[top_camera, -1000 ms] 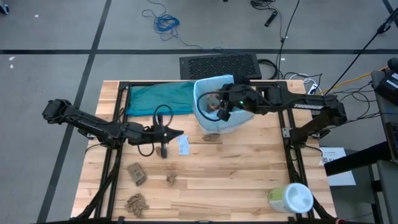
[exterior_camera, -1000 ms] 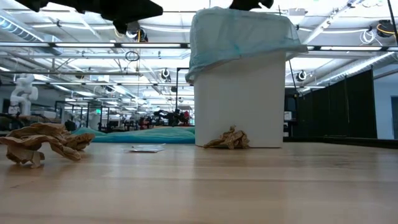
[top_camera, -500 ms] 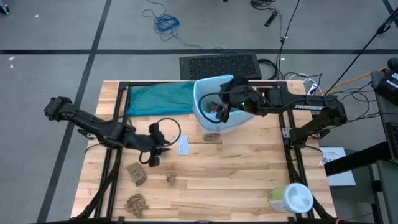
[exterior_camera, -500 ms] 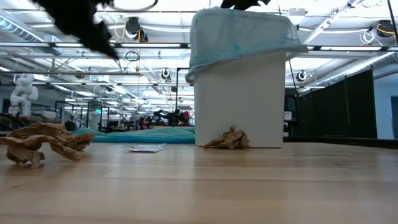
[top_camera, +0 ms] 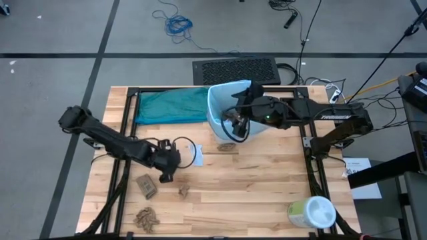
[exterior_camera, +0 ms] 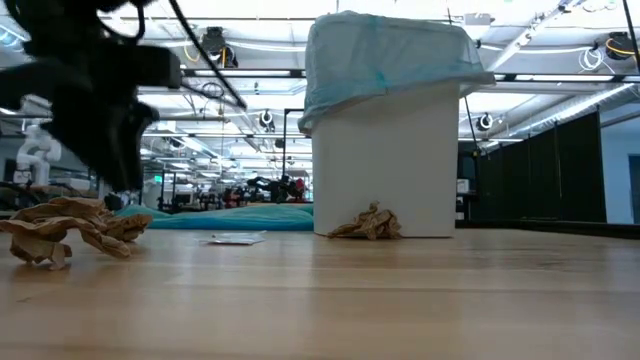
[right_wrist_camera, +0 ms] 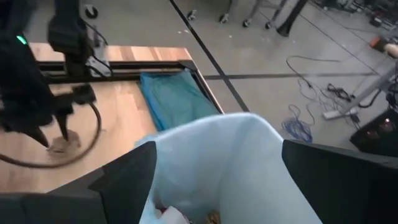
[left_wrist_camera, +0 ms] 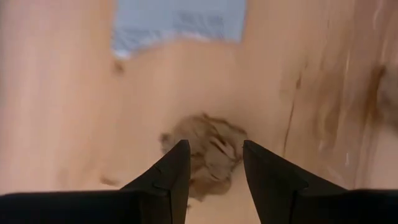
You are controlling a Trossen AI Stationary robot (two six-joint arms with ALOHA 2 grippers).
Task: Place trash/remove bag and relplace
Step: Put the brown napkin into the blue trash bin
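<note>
A pale wooden plank tabletop (top_camera: 267, 193) on a black frame is seen from above, standing on grey floor crossed by dark lines, with a blue cable coil (top_camera: 177, 25) and a black grille (top_camera: 235, 69) behind it. In the low view a large hall with ceiling trusses and strip lights is seen beyond. The name TROSSEN can be made out on the right arm.

One white bin (exterior_camera: 385, 165) stands at the far edge, lined with the light-blue bag (exterior_camera: 385, 55), whose rim is folded over the top. One teal bag (top_camera: 170, 105) lies flat beside it. Three brown wads are counted on the wood: one touching the bin's foot (top_camera: 227, 147), and two near the front left (top_camera: 145, 186) (top_camera: 183, 191) (top_camera: 146, 217). One white scrap (top_camera: 197, 155) lies near the middle. One wipes tub (top_camera: 311, 213) stands at the front right.

The left gripper (left_wrist_camera: 214, 165) is held low over a wad (left_wrist_camera: 208, 149), fingers (left_wrist_camera: 174, 171) parted either side of it, not clenched. The right gripper (top_camera: 239, 123) is over the bin mouth, fingers (right_wrist_camera: 118, 180) spread wide and nothing held; trash is glimpsed inside the bag.
</note>
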